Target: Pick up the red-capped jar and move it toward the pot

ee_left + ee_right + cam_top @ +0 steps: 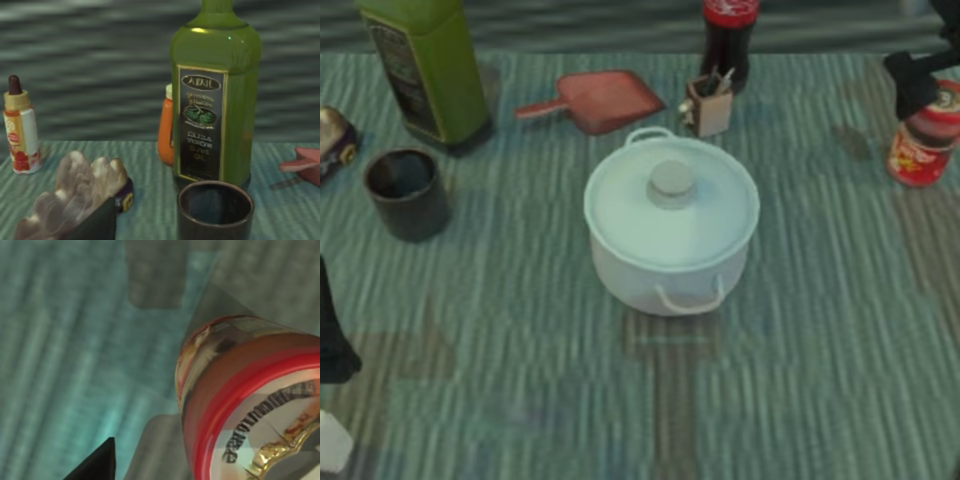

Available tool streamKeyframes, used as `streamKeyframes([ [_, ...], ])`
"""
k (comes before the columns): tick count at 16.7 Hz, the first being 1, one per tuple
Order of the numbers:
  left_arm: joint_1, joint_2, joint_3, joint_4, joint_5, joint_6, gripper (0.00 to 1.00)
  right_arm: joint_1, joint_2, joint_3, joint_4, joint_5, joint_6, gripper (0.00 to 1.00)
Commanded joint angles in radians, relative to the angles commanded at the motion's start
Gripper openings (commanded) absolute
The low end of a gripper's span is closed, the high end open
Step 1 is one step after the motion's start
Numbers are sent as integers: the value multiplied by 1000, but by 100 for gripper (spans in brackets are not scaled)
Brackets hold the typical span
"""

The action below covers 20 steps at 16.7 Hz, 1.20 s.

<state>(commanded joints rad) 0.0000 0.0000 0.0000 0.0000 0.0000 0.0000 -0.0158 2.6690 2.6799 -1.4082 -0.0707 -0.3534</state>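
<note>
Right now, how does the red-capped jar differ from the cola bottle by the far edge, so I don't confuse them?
The red-capped jar is short and squat; the cola bottle is taller and slimmer. The jar stands at the table's right edge with the right gripper at its lid; the bottle stands behind the pot, beside a small brown holder, with no gripper near. The jar's label is red with yellow marks; the bottle's body is dark. Both carry red on top.

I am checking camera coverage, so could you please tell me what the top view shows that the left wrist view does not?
Only the top view shows the pot, the jar at the right edge with the right gripper over it, and the cola bottle. Only the left wrist view shows a dropper bottle and an orange container behind the oil. Both show the green oil bottle and the black cup.
</note>
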Motion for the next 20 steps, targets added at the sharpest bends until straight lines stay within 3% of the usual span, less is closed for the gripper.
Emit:
streamKeyframes([
  [9,0,0,0,0,0,0,100,2,7,-170,181,1,7,100],
  [13,0,0,0,0,0,0,100,2,7,-176,187,1,7,100],
  [20,0,0,0,0,0,0,100,2,7,-176,187,1,7,47],
])
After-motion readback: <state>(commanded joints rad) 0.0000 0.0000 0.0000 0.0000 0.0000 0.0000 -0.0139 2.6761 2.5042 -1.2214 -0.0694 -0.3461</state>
